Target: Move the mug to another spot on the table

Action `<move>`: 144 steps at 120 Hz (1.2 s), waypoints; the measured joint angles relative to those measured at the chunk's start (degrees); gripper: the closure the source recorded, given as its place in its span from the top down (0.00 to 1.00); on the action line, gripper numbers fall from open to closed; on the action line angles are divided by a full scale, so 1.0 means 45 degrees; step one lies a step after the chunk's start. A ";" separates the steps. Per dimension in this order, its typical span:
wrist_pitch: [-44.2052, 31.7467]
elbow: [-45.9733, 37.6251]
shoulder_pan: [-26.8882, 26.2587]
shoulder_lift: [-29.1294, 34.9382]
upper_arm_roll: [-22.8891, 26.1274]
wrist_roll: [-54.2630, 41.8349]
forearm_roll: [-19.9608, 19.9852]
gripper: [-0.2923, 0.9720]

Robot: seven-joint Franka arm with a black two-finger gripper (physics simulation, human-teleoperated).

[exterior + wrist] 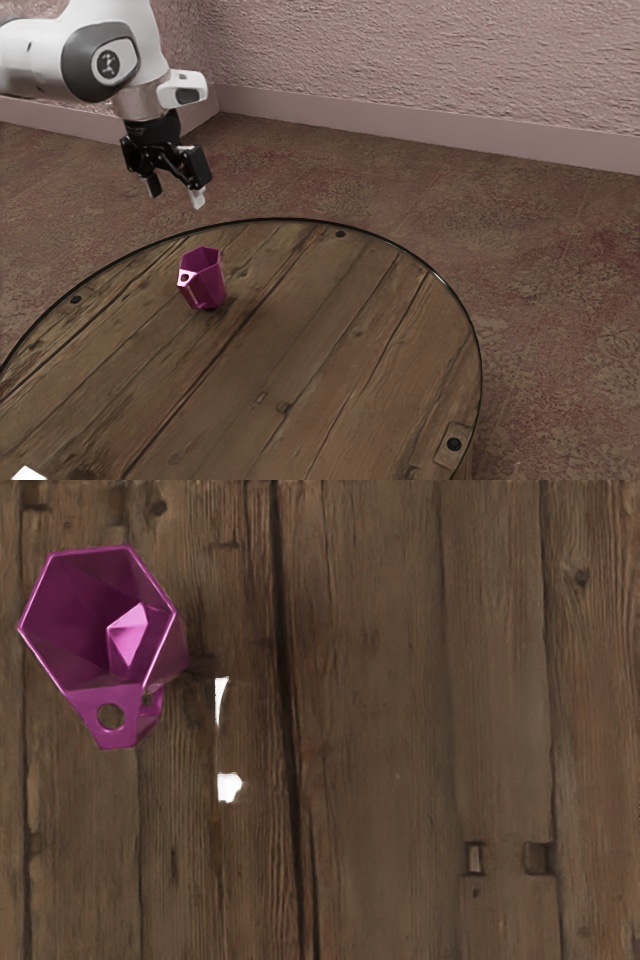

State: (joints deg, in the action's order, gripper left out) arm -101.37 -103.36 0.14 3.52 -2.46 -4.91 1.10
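Gripper (177, 194) hung open and empty above the mug (201, 278), which looked rigid, probably light, best pinched across its faceted wall.

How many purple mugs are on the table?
1. The purple faceted mug stands upright on the round wooden plank table, toward the exterior view's left; no other mug shows.
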 joint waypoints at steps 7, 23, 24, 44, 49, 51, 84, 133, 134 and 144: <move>-0.0190 -0.0295 -0.0067 0.0144 0.0000 -0.0103 0.0005 0.77; -0.1872 -0.3695 -0.0103 0.1146 -0.0295 -0.0294 0.0097 0.77; -0.2006 -0.3873 -0.0092 0.1147 -0.0306 -0.0303 0.0103 0.77; -0.4545 -0.5544 0.0025 -0.0061 -0.0442 -0.0462 0.0279 0.77; -0.5291 -0.5822 0.0178 -0.0446 -0.0446 -0.0496 0.0418 0.77; -0.5610 -0.5922 0.0247 -0.0599 -0.0447 -0.0509 0.0465 0.77; -1.1465 -0.7357 0.1934 -0.2143 -0.0447 -0.1086 0.0639 0.74; -1.4587 -0.7509 0.1959 -0.2782 0.0029 -0.1936 0.1441 0.59; -1.4610 -0.7502 0.1952 -0.2790 0.0044 -0.1947 0.1463 0.58; -1.4831 -0.7455 0.1929 -0.2900 0.0114 -0.2054 0.1631 0.54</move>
State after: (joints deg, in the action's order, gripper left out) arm -168.11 -136.91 8.82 -9.54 -1.94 -14.16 8.44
